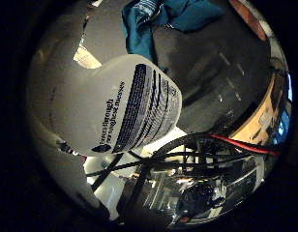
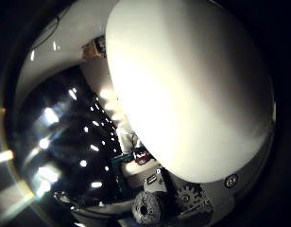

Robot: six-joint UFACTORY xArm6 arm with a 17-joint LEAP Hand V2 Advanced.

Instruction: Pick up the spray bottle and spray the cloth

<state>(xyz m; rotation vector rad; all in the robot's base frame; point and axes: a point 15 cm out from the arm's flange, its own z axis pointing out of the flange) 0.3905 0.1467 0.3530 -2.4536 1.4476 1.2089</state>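
The white spray bottle [image 2: 192, 90] lies right against my palm and fills most of the thumb side view. Its printed label [image 1: 139, 106] faces the little finger side view. My right hand [image 2: 174, 203] shows as a dark fingertip and geared parts curled close under the bottle's body, holding it. The bottle's spray head is hidden. Beyond the bottle, a crumpled teal cloth [image 1: 158, 19] lies on the grey table [image 1: 216, 72], apart from the bottle.
A wooden edge [image 1: 265, 116] borders the grey table on one side. A reddish-brown object [image 1: 250, 19] lies at the table's far side, past the cloth. A dark glossy surface with light reflections [image 2: 65, 142] lies beside the bottle.
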